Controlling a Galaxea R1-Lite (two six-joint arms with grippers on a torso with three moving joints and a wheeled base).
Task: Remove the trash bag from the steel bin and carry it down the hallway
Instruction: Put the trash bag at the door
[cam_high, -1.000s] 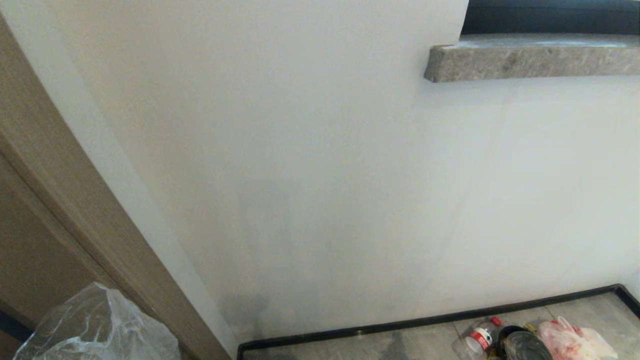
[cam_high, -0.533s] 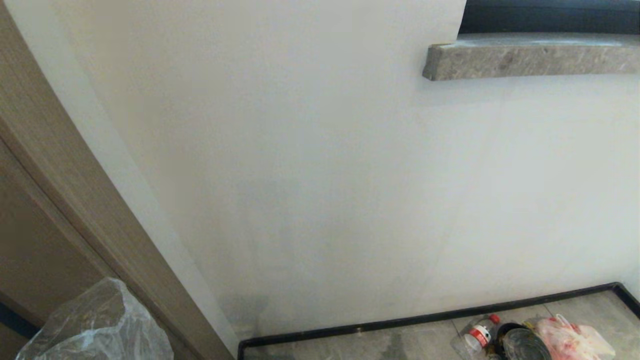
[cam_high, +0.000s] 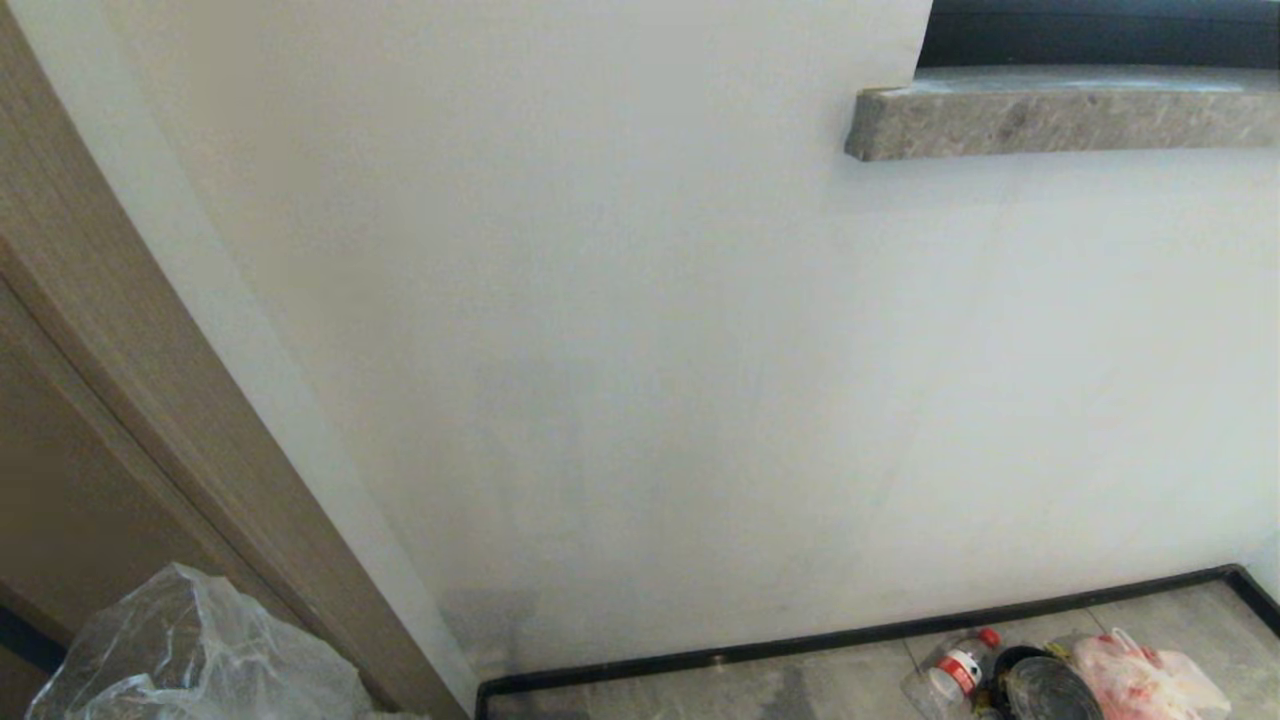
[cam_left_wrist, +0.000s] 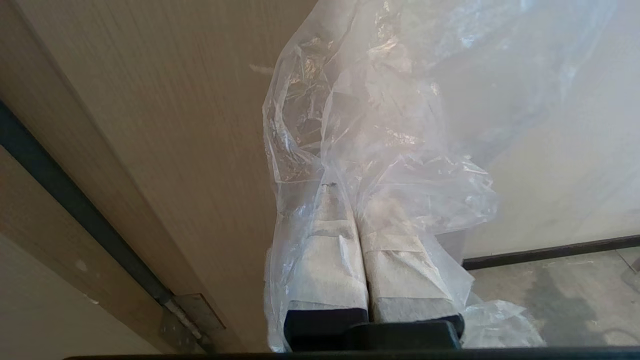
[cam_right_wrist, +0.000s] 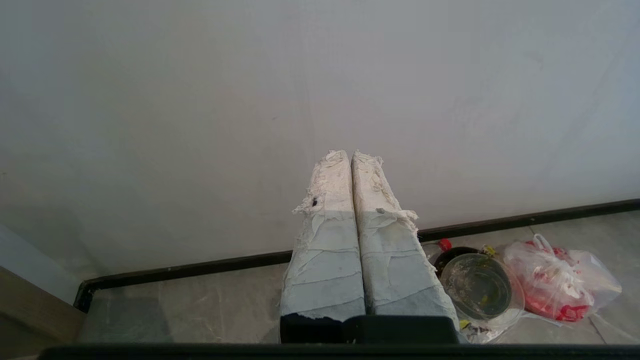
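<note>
Left gripper (cam_left_wrist: 357, 210) is clenched on the trash bag (cam_left_wrist: 380, 125), whose clear crinkled plastic drapes over its taped fingers (cam_left_wrist: 325, 260). The bag hangs at the near left, beside a wooden door frame (cam_high: 150, 400). Right gripper (cam_right_wrist: 352, 157) is clenched on nothing, facing a pale wall (cam_high: 640, 350). On the grey tiled floor (cam_high: 780, 690) at the far right lie a plastic bottle (cam_high: 950, 675), a round container (cam_right_wrist: 477, 285) and a pink-red bag (cam_right_wrist: 555, 280).

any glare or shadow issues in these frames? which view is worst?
Head view: even light, faint grey shadow low on the wall. Left wrist view is worst: whitish glints on the trash bag veil the left gripper. Right wrist view: shade across the lower half of the right gripper.
</note>
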